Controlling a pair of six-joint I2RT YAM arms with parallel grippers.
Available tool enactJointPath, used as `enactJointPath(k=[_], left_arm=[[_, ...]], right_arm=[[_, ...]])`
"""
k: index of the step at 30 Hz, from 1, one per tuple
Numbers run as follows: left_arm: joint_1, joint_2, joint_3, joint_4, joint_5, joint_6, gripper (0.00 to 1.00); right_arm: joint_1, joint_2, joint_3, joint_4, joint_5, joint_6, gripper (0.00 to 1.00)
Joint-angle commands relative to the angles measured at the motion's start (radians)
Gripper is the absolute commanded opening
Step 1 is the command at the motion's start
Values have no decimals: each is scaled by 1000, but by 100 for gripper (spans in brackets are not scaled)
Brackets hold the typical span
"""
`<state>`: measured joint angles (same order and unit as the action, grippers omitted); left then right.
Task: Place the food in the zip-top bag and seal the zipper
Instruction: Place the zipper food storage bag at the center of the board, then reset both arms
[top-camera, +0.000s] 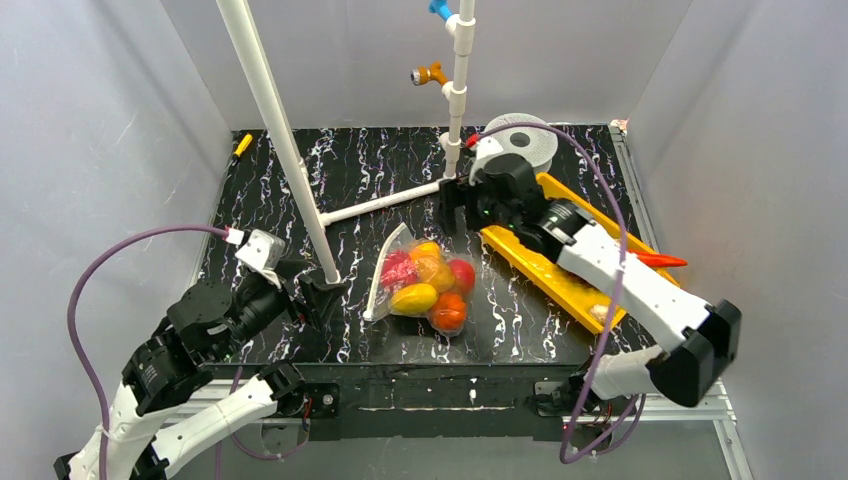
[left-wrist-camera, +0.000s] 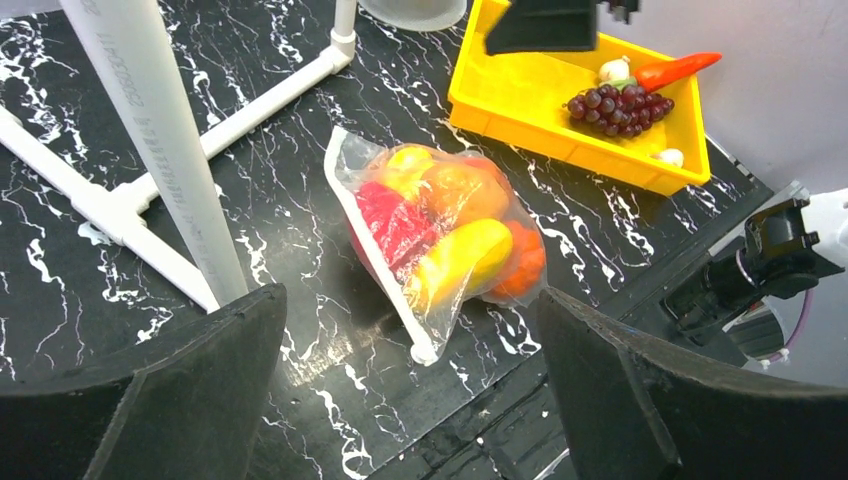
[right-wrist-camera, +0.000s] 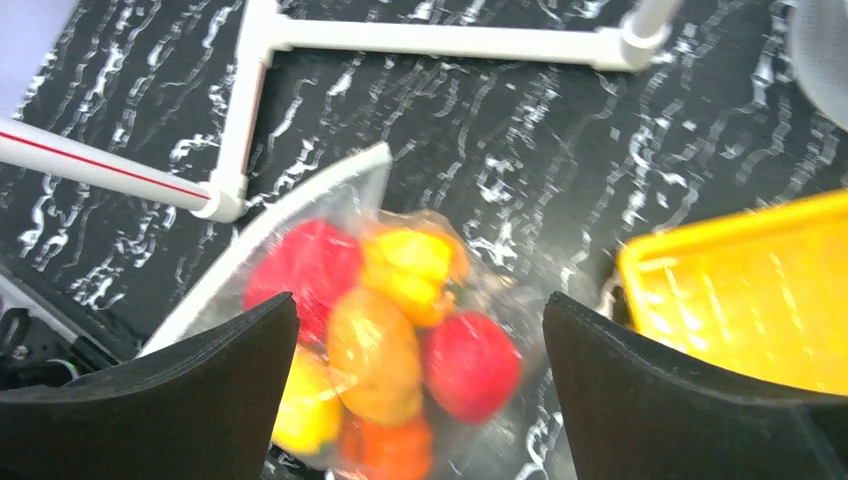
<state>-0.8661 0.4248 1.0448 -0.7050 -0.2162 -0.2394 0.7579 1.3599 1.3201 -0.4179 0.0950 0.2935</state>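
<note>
Right wrist view is pretty smeary, so the food (right-wrist-camera: 375, 350) inside the zip-top bag (right-wrist-camera: 350, 200) is just red, yellow and orange blobs, and the yellow tray (right-wrist-camera: 740, 290) right of the bag runs off the frame edge. From above, the right arm (top-camera: 610, 265) covers most of that tray beside the bag. Honestly can't tell if the zipper (left-wrist-camera: 377, 255) along the bag's mouth is pressed shut.

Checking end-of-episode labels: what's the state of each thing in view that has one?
zip-top bag: lying down, stuffed with food
zipper: looks shut along its length, full seal not certain
left gripper: open, empty
right gripper: open, empty, above the bag
yellow tray: holds grapes, not bagged
</note>
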Motion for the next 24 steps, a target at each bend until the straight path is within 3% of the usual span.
enactJointPath(k=[1, 14, 24], left_arm=[[2, 15, 79, 20, -43, 6, 95], [3, -64, 236, 112, -269, 156, 98], [2, -142, 281, 146, -304, 235, 98]], right_arm=[[-23, -158, -42, -105, 124, -76, 98], [-25, -669, -24, -201, 330, -196, 98], [-25, -830, 4, -226, 409, -201, 98]])
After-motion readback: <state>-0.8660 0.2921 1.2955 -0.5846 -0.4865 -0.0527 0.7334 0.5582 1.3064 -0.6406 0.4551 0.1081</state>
